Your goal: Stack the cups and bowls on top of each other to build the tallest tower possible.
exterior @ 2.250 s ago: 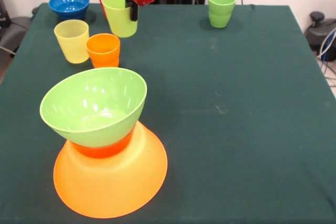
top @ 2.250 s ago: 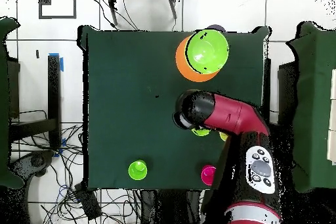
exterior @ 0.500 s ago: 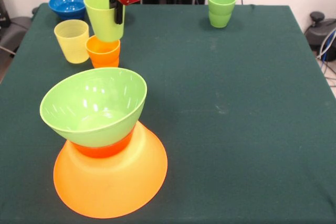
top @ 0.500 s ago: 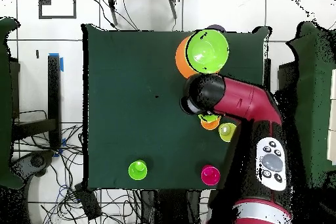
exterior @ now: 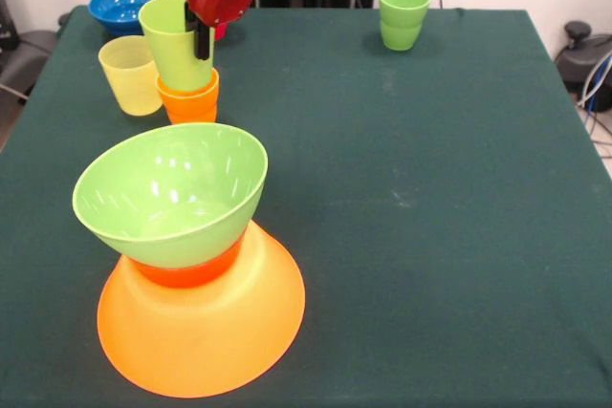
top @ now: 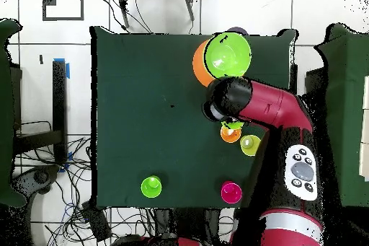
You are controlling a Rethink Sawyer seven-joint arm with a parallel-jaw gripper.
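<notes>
A lime cup (exterior: 177, 42) is clasped at its rim by the fingers (exterior: 203, 35) and held above an orange cup (exterior: 189, 99) beside a yellow cup (exterior: 131, 75) on the desk (exterior: 430, 188), while the tower (exterior: 186, 255) is seen nearer the camera.

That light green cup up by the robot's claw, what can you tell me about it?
The lime green cup is a smooth, slightly tapered tumbler that looks like plastic, with no handle. It is mouth up, a little tilted, with its bottom in the air above the orange cup. The gripper comes down from above and holds it at the rim, one dark finger showing on its outer wall. A yellow cup stands just beside the pair on the green table. From overhead the arm hides it almost wholly.
</notes>
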